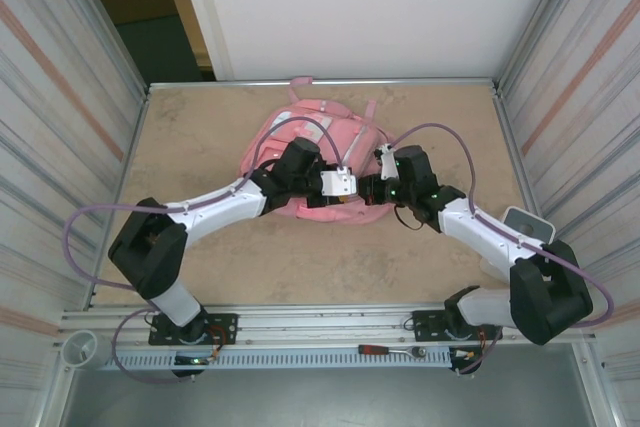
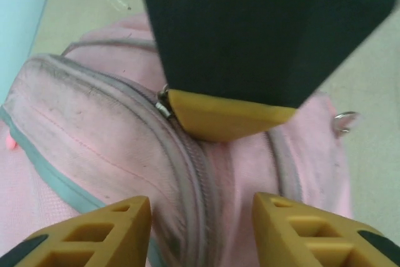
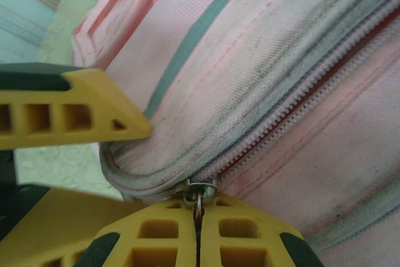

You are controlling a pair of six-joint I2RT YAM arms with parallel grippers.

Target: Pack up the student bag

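**Top external: pink student bag at mid-bench, both arms' jaws over its near edge**

The large pink fabric student bag [image 1: 345, 132] lies on the tan bench [image 1: 200, 137], toward the far middle. Both arms bend inward over its near side.

In the right wrist view the right jaws are clenched. Their yellow fingertips [image 3: 156, 236] press together on the small metal zip pull ring [image 3: 199, 190], where a pink zip [image 3: 300, 101] rounds a pocket corner.

In the left wrist view the left jaws stand released. Their yellow fingers [image 2: 106, 232] are spread above the bag's zipped seam, with pink fabric below them and nothing grasped. One left finger sits close against that pocket corner; whether it touches cannot be told.
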